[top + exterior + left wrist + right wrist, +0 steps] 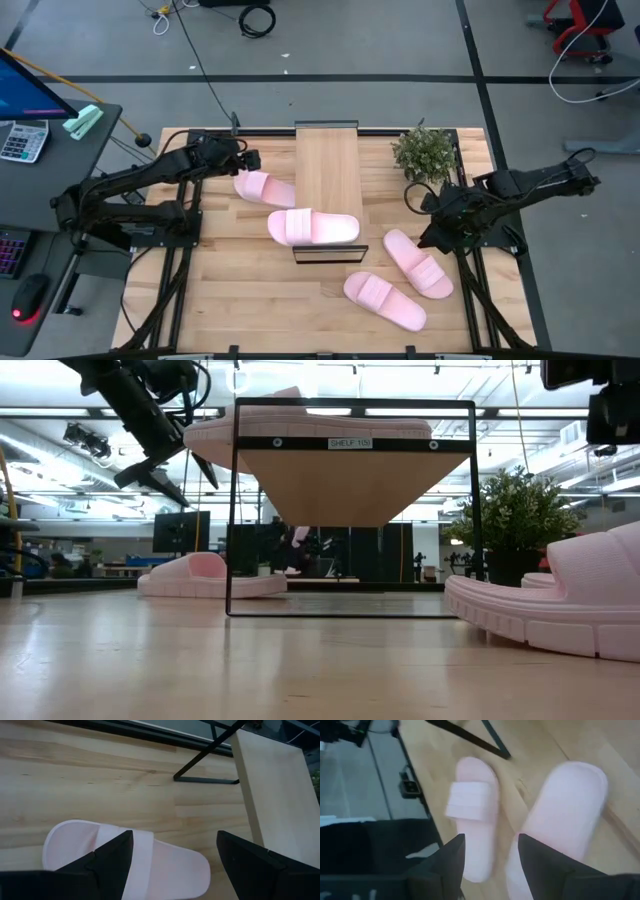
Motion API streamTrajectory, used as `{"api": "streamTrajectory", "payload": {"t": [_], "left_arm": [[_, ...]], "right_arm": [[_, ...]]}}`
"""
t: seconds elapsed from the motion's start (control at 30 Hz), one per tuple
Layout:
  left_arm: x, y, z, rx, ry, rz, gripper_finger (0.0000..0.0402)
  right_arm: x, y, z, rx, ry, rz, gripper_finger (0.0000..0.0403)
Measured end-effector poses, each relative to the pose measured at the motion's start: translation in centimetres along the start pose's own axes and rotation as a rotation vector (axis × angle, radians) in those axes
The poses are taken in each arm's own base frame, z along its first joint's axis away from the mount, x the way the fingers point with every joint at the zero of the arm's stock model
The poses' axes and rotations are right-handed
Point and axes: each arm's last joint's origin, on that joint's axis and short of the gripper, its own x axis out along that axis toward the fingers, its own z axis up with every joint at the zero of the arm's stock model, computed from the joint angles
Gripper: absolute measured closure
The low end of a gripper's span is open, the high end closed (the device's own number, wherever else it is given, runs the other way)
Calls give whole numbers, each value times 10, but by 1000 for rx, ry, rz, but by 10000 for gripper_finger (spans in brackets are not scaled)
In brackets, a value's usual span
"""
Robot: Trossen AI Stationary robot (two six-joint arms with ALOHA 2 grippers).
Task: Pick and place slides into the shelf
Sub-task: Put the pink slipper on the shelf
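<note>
Plank-patterned wooden tabletop (250,300) in a workshop with grey floor, cables and a small green potted plant (425,150) near the far right corner. Set along the table's middle: shelf (327,165), a long narrow rack of smooth pale wood on a thin black metal frame. Already resting across its near end: one slide (312,227), pale pink foam with a single wide strap.

Three more slides down on the table, soft and rounded, ridged at the sole edge. One (264,187) just left of the shelf; two (417,262) (385,300) to its right, near each other.

Left gripper (172,857) hovered directly above the left-hand slide, jaws open with its strap under the left finger, nothing held. Right gripper (491,851) hung above the right-hand pair, jaws likewise apart and empty.

Judged step: one of four placed, approach to the next pick under way. Next move likely called for lowering the right gripper, straddling the strap or the footbed's edge, and closing gently, since foam would compress and could slip or twist when lifted.
</note>
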Motion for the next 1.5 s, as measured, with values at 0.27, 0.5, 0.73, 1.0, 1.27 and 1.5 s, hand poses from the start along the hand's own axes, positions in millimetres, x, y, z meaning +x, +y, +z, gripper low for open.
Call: {"api": "streamTrajectory", "payload": {"t": [0.27,0.5,0.73,1.0,1.27,1.5], "left_arm": [[0,0,0,1,0,0,108],[0,0,0,2,0,0,108],[0,0,0,31,-1,0,108],[0,0,0,36,-1,-1,108],[0,-1,-1,58,27,-20,108],[0,-1,-1,88,33,-25,108]], "right_arm": [[13,14,-3,-18,24,43,213],[33,32,-19,-74,71,33,213],[71,49,-49,-152,186,-38,213],[118,64,-76,-383,229,-32,213],[129,83,-75,-665,234,-102,213],[130,131,-74,-984,252,-385,215]]}}
